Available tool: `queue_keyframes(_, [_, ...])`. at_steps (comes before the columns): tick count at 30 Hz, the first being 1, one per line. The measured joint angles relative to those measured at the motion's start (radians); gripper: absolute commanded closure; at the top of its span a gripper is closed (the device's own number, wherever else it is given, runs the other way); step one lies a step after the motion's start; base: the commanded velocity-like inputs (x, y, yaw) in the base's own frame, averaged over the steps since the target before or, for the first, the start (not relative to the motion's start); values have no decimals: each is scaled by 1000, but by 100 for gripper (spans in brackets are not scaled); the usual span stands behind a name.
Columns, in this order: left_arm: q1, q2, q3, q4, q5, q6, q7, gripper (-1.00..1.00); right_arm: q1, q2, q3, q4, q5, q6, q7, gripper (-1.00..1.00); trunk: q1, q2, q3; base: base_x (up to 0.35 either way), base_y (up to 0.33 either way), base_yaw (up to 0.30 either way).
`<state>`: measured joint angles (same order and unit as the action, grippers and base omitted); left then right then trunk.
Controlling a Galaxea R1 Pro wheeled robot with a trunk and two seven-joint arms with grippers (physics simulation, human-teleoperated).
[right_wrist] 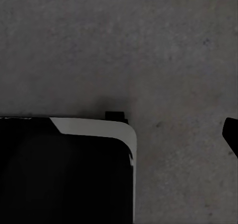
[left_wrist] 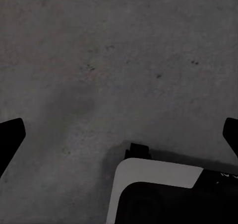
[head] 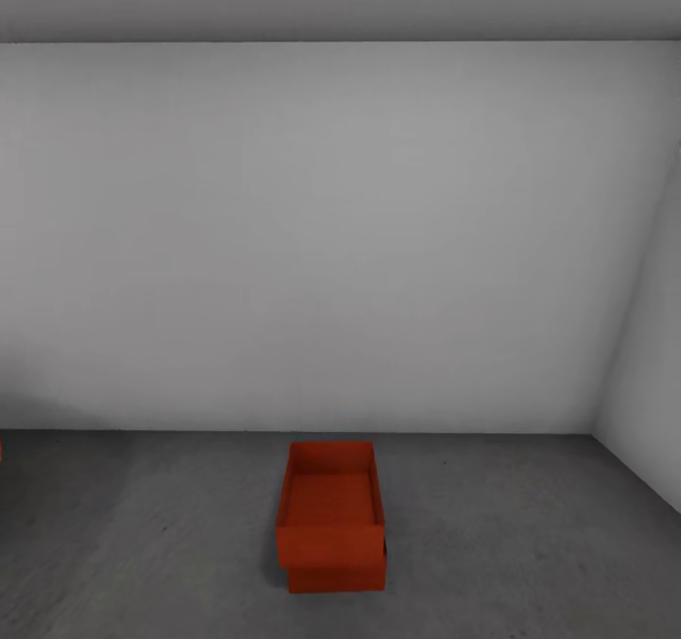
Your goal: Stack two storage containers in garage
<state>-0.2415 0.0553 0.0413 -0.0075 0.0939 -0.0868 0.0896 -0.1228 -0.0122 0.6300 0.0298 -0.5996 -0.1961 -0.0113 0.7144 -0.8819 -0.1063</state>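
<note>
Two orange-red storage containers stand on the dark grey concrete floor (head: 530, 544) of the garage, in front of its white back wall (head: 331, 242) and left of the corner with the side wall (head: 653, 374). The upper container (head: 330, 505) sits on top of the lower container (head: 337, 578), its open top facing up; only the near face of the lower one shows beneath it, set slightly toward the viewer and to the right, so the stack is a little offset but looks seated. Judged from this arrangement, both required steps — one bin on the floor, the other stacked on it — appear complete, and nothing obvious is left except to stay clear of the stack.

The head view gives the whole scene: stack, walls, floor, and a sliver of orange-red (head: 1, 448) at the left edge that cannot be identified. The wrist views add what it lacks — the arms' condition. In the left wrist view the left tool (left_wrist: 119, 134) points down at bare concrete, its two dark fingertips (left_wrist: 10, 134) at opposite edges of the picture, spread wide and grasping nothing; the robot's white-and-black base (left_wrist: 153, 177) lies below. In the right wrist view one fingertip (right_wrist: 231, 134) of the right tool shows above the same mottled concrete, beside the base (right_wrist: 94, 127); whether this tool is released or clenched cannot be told.
</note>
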Motion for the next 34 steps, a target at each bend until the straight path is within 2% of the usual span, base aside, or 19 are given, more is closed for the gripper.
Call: queue_keyframes(34, [0, 0, -1, -1, 0, 0, 0, -100, 0, 2, -6, -2, -4, 11, -11, -100, 0, 0, 0, 0, 0, 0])
